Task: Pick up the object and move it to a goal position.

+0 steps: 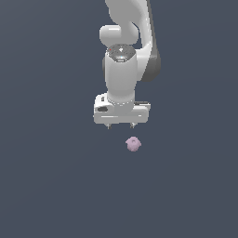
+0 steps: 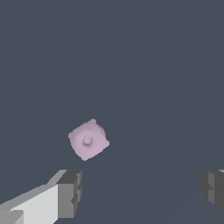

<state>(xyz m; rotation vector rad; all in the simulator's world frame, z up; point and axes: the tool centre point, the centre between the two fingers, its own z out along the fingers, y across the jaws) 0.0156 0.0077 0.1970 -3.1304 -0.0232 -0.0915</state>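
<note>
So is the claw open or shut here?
Open. In the wrist view the two fingers stand far apart with bare floor between them, and the pink lump lies ahead, outside the gap. The claw holds nothing.

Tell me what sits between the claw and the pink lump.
Nothing. In the exterior view only bare dark grey surface separates the open claw from the pink lump; the wrist view shows the same empty gap before its fingers.

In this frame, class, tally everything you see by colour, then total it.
Pale pink-lilac: 1, the knobbly object, lying free.
White: 1, the robot arm with its gripper, jaws open.
Total: 2.
</note>
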